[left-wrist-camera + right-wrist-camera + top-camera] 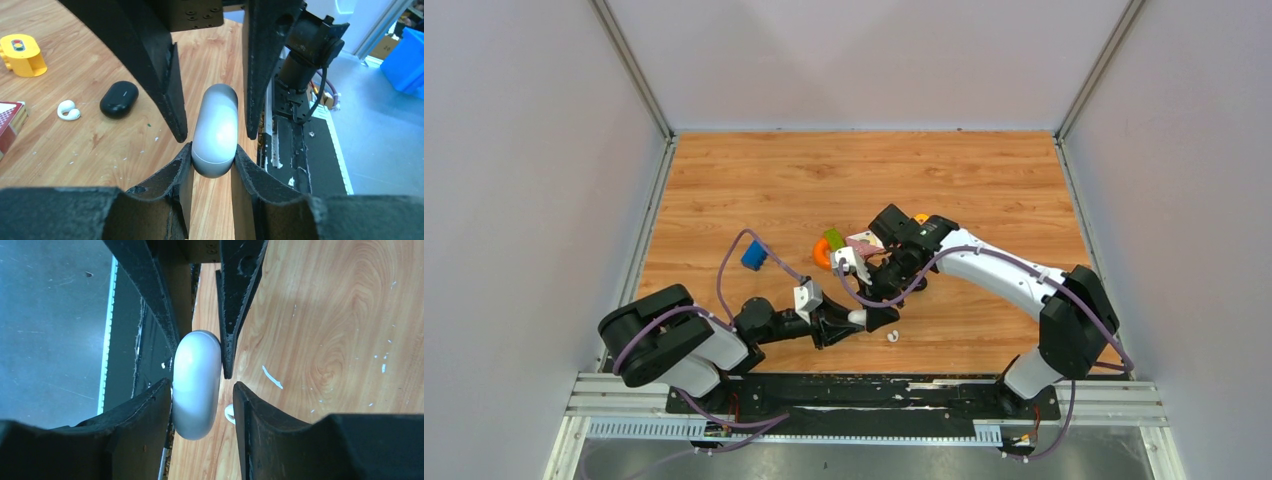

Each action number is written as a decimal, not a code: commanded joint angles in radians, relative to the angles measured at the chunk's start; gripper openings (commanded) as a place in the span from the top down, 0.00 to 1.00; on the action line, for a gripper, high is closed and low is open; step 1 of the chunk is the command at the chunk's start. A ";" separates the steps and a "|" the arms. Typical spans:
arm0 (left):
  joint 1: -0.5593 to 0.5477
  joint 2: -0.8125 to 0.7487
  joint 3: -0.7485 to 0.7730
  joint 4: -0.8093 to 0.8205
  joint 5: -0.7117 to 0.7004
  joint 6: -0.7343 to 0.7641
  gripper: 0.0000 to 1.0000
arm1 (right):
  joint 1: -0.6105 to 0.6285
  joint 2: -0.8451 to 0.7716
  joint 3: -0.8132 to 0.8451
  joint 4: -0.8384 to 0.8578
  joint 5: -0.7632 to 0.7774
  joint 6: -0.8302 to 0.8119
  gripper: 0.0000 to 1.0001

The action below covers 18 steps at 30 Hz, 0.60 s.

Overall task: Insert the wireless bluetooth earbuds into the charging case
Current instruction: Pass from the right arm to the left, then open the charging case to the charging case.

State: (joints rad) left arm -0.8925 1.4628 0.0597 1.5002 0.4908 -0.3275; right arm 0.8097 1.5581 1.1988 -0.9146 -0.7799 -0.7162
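Your left pincer (212, 150) is clamping narrowly on the glossy white oval plastic charging case (215, 120). Both pads are pressing against its long sides near one end. The case's lid is sitting closed, with the seam showing around the shell.

Your right pincer (202, 386) is standing partly apart around the opposite end of the same case. In the right wrist view, one pad is touching the case's side. The other pad is standing clear of it, and a strip of the wooden table (984, 180) is showing through the gap. The two pincers are facing each other tip to tip near the table's front edge.

A small white earbud (892, 337) is lying on the table just beside the pincers, on the near side. In the left wrist view, a white C-shaped earbud (68, 110) is lying just beside a glossy black oval case (119, 99). You cannot tell whether the two views are showing the same bud.

Farther out, a yellow plastic block (22, 54) bearing coloured dots is resting beyond the black case. A red-checked flat object (10, 117) is showing at the picture's edge. In the top view, an orange ring (821, 255) and a green piece (834, 238) are sitting beside the right arm's wrist. A blue block (753, 255) is sitting well apart to the left.
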 commanded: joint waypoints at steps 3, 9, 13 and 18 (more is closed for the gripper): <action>-0.051 -0.009 -0.003 0.096 -0.010 0.143 0.97 | -0.036 0.029 0.077 -0.064 -0.101 -0.010 0.51; -0.066 -0.019 -0.003 0.071 -0.022 0.169 0.99 | -0.069 0.035 0.091 -0.077 -0.113 0.002 0.51; -0.066 -0.013 -0.002 0.075 -0.024 0.167 1.00 | -0.088 0.015 0.099 -0.079 -0.130 0.004 0.52; -0.066 -0.009 -0.003 0.085 -0.029 0.163 1.00 | -0.118 -0.021 0.099 -0.066 -0.126 0.018 0.51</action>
State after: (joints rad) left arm -0.9497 1.4628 0.0593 1.4929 0.4610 -0.1986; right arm 0.7174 1.5906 1.2594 -0.9974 -0.8806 -0.7044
